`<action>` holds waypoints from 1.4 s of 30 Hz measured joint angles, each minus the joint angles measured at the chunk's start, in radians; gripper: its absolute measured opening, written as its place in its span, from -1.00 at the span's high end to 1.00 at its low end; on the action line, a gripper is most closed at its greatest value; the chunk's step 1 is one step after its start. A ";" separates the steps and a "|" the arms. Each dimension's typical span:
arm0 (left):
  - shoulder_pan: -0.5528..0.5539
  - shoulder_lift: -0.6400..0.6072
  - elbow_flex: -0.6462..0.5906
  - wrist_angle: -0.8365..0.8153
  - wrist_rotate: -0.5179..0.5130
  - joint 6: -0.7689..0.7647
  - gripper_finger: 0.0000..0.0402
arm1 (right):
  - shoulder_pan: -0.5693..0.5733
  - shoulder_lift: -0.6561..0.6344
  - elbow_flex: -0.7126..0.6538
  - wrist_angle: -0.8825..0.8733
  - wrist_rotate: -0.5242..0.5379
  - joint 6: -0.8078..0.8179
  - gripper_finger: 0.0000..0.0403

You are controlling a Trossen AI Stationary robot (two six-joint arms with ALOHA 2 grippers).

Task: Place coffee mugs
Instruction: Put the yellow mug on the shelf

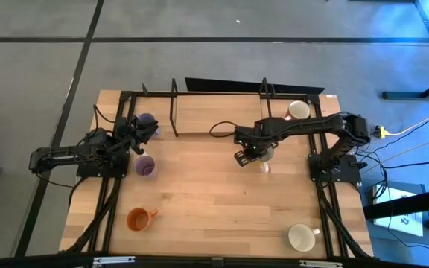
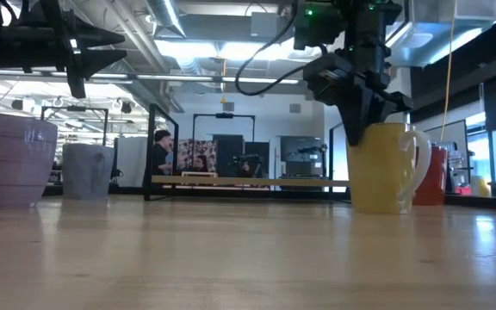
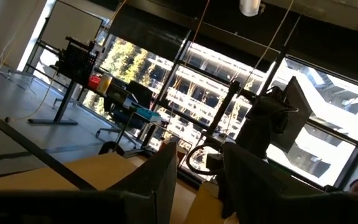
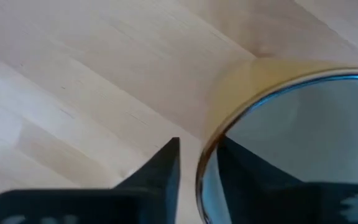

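Coffee mugs stand scattered over the wooden table [image 1: 214,216], six in all. A cream-yellow mug [image 2: 389,167] stands upright near the table's middle, slightly right of centre, its handle turned to the right in the low view. The right gripper [image 1: 249,155] is directly over it, pointing down, with one finger [image 4: 157,174] outside the mug's wall and the other inside, straddling the rim [image 4: 210,155]. The fingers sit just beside the wall with a thin gap showing on the outer side, so the grip looks slackened; whether they touch the mug I cannot tell. The mug's base rests on the table.

Behind that mug in the low view a reddish-orange mug [image 2: 434,175] peeks out at its right side. In the high view the reddish-orange mug, white inside [image 1: 298,110], sits at the far right of the table by the black frame [image 1: 173,104], and a cream-white mug [image 1: 302,237] sits at the near right corner. An orange mug [image 1: 139,218] stands near the near left edge, handle pointing right.

On the left side, one lavender mug [image 1: 146,166] stands just beside the left arm, and a second lavender mug [image 1: 147,120] stands farther back. The left gripper [image 1: 143,132] hangs above the table between these two, its fingers [image 3: 160,180] apart with nothing between them
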 joint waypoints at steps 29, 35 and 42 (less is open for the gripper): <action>0.000 0.000 0.000 -0.120 0.000 -0.153 0.37 | 0.812 -0.277 -0.185 -0.116 0.815 0.727 -0.25; 0.000 0.000 0.000 -0.121 -0.009 -0.149 0.37 | 0.839 -0.272 -0.370 0.107 0.935 0.755 -0.25; 0.000 0.000 0.000 -0.122 -0.020 -0.148 0.37 | 0.831 -0.250 -0.490 0.215 1.003 0.785 -0.25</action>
